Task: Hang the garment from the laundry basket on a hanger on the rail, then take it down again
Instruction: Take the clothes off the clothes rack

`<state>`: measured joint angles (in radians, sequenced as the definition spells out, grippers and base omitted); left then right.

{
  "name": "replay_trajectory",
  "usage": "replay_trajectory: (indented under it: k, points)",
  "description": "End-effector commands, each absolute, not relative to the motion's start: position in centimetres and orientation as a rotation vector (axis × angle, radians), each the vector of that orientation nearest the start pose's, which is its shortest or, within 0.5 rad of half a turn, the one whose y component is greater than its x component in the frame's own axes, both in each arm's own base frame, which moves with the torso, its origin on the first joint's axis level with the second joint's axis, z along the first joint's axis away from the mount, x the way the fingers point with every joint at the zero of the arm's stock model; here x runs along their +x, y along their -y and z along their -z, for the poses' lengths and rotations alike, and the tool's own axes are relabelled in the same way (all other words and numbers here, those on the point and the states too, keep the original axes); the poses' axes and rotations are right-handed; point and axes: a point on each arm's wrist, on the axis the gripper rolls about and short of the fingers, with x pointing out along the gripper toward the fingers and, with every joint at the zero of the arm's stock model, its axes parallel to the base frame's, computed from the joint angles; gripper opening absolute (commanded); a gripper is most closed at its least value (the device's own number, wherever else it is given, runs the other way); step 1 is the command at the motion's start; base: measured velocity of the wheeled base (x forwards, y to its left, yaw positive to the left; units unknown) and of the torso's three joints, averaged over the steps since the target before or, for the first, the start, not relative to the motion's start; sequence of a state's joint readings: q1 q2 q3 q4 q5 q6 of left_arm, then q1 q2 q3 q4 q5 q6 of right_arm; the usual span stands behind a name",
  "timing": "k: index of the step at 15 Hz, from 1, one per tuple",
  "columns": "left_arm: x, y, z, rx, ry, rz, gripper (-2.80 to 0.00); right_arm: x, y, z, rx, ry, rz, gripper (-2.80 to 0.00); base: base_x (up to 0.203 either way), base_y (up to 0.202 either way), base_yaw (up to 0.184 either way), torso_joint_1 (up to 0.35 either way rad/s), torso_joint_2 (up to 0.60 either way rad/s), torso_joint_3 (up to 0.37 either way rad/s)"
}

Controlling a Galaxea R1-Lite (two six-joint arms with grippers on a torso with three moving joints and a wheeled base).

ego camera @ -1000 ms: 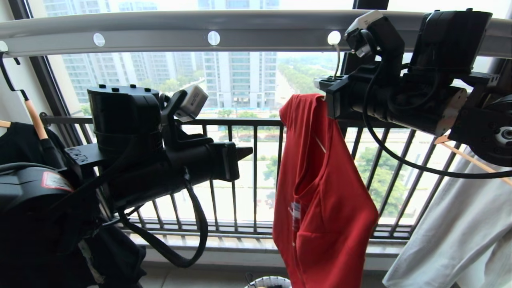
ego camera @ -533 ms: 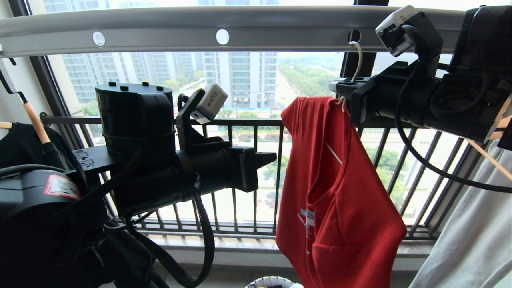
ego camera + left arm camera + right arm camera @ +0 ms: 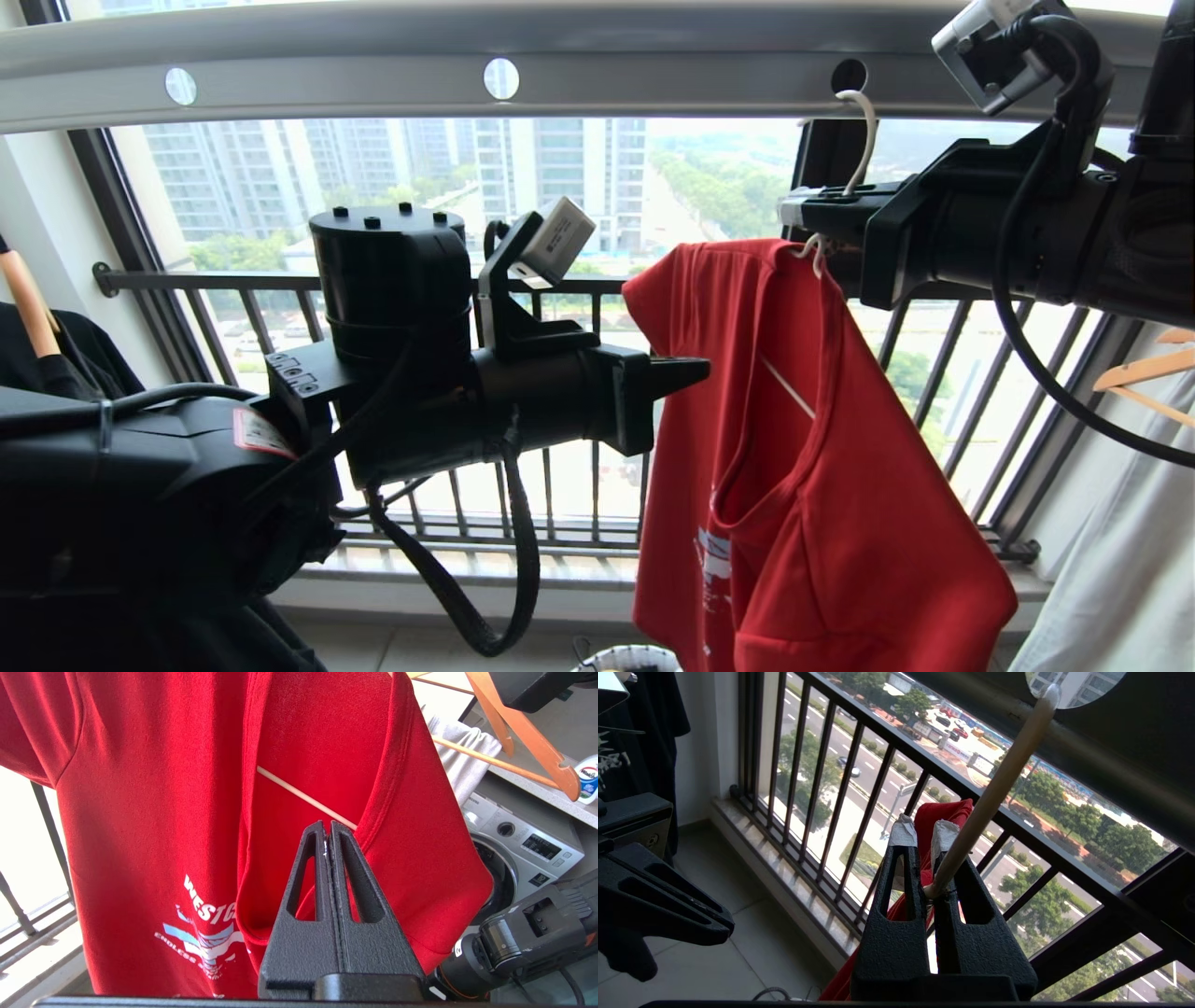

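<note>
The red garment (image 3: 803, 448) hangs on the white wire hanger (image 3: 864, 140), whose hook reaches into a round hole of the grey rail (image 3: 597, 65). My right gripper (image 3: 794, 210) sits just under the rail, shut on the hanger's neck (image 3: 999, 788) above the collar. The left gripper (image 3: 700, 369) is shut and empty, its tips (image 3: 327, 828) right at the garment's (image 3: 187, 788) neck opening, where one hanger arm (image 3: 299, 793) shows. Only the rim of the laundry basket (image 3: 630, 658) shows, on the floor below.
A black shirt on a wooden hanger (image 3: 56, 345) hangs at the far left. A white garment (image 3: 1120, 523) and a wooden hanger (image 3: 1144, 373) hang at the right. The dark barred railing (image 3: 560, 467) runs behind. A washing machine (image 3: 518, 844) stands beyond the shirt.
My left gripper has moved right, up to the garment's collar. The right arm has drawn back to the right, the hook staying at the same hole. The garment has swung to show more of its front.
</note>
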<state>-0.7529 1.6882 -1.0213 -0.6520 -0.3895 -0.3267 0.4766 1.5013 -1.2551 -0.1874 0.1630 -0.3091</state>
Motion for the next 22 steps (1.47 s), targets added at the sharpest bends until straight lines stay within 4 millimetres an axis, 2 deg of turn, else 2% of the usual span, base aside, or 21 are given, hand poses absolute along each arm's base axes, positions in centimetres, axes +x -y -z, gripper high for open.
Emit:
replay_trajectory:
  k: [1, 2, 5, 7, 10, 15, 19, 22]
  points:
    - [24.3, 24.0, -23.0, -0.270, -0.199, 1.131, -0.91, 23.4, -12.6, -32.8, -0.306, 0.061, -0.647, -2.80, 0.000, 0.000, 0.000, 0.000, 0.00, 0.000]
    - [24.6, 24.3, -23.0, -0.266, -0.192, 1.129, 0.00, 23.3, -12.6, -32.8, -0.305, 0.062, -0.647, -2.80, 0.000, 0.000, 0.000, 0.000, 0.00, 0.000]
    - [26.0, 25.4, -22.3, -0.220, -0.136, 1.126, 0.00, 23.2, -12.6, -32.9, -0.305, 0.064, -0.651, -2.80, 0.000, 0.000, 0.000, 0.000, 0.00, 0.000]
    - [27.2, 26.5, -22.6, -0.232, -0.034, 1.112, 0.00, 23.2, -12.7, -32.9, -0.306, 0.067, -0.652, -2.80, 0.000, 0.000, 0.000, 0.000, 0.00, 0.000]
    - [29.0, 27.7, -23.0, -0.214, 0.056, 0.972, 0.00, 23.0, -12.6, -33.1, -0.305, 0.073, -0.653, -2.80, 0.000, 0.000, 0.000, 0.000, 0.00, 0.000]
    - [30.3, 28.8, -22.8, -0.148, 0.121, 0.896, 0.00, 22.9, -12.7, -33.1, -0.305, 0.075, -0.657, -2.80, 0.000, 0.000, 0.000, 0.000, 0.00, 0.000]
    - [29.7, 29.2, -23.4, -0.153, 0.140, 0.897, 0.00, 22.9, -12.7, -33.2, -0.304, 0.076, -0.657, -2.80, 0.000, 0.000, 0.000, 0.000, 0.00, 0.000]
    - [27.8, 28.4, -23.2, -0.153, 0.123, 0.919, 0.00, 22.8, -12.7, -33.2, -0.304, 0.078, -0.657, -2.80, 0.000, 0.000, 0.000, 0.000, 0.00, 0.000]
